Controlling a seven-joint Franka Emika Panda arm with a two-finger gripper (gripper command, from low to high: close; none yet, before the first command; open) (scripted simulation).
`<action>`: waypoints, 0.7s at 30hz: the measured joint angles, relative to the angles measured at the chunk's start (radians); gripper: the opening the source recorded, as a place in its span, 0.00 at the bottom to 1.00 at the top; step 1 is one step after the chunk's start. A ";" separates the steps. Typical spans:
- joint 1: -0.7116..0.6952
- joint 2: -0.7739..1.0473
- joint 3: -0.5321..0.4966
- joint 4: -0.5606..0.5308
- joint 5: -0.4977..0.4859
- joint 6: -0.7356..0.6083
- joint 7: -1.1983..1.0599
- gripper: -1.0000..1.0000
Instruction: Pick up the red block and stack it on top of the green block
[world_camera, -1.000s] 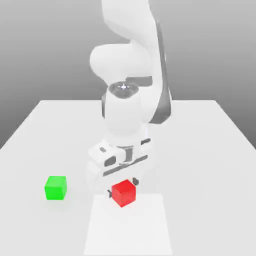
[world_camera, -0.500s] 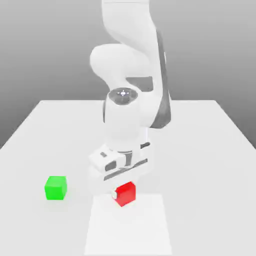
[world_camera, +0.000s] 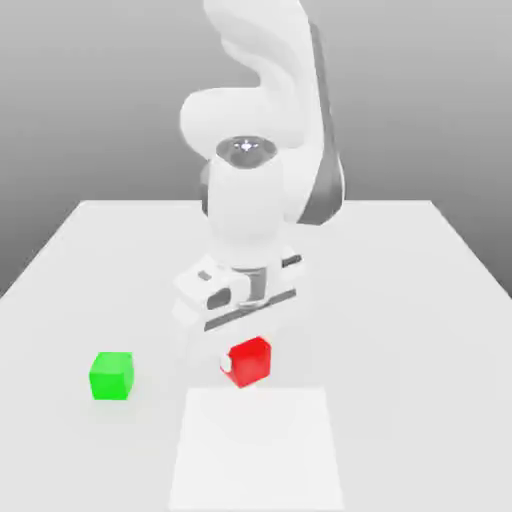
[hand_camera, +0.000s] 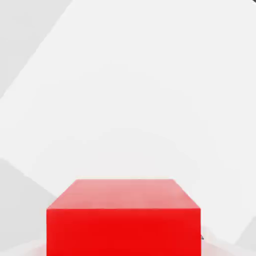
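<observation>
Red block (world_camera: 247, 362): small plain cube, smooth flat faces, sharp edges. Probably rigid and light; no sign of give under the pinch. Smooth faces likely a bit slick, so best taken on two opposite side faces, square on and near mid-height, not on edges or corners. Looks sturdy enough for a firm squeeze.

Jaws (world_camera: 243, 363) closed on the red block, pinching it from two opposite sides; one pale fingertip (world_camera: 225, 362) showing against the face toward the exterior view's left. In the hand view, red block (hand_camera: 123, 218) close under the camera, top face level, sitting straight in the grip.

Position now: red block clear of the surface (world_camera: 400, 300), hanging above the far edge of the paler square patch (world_camera: 256, 450). Green block (world_camera: 111, 376) resting on the surface, well apart toward the exterior view's left, untouched.

Against the earliest frame: jaws then spread either side of the red block, block resting at the far edge of the patch; now clamped shut on it. Half a second back: already gripped, barely off the surface. Now visibly higher, arm risen with it. Green block unmoved throughout.

Lift apparently underway; carry across to the green block not yet begun.
</observation>
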 joint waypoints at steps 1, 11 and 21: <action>0.002 -0.012 -0.002 -0.005 0.005 -0.008 -0.005 0.00; -0.191 -0.079 -0.191 0.048 -0.052 -0.124 -0.159 0.00; -0.293 0.067 -0.307 0.099 0.019 -0.031 -0.330 0.00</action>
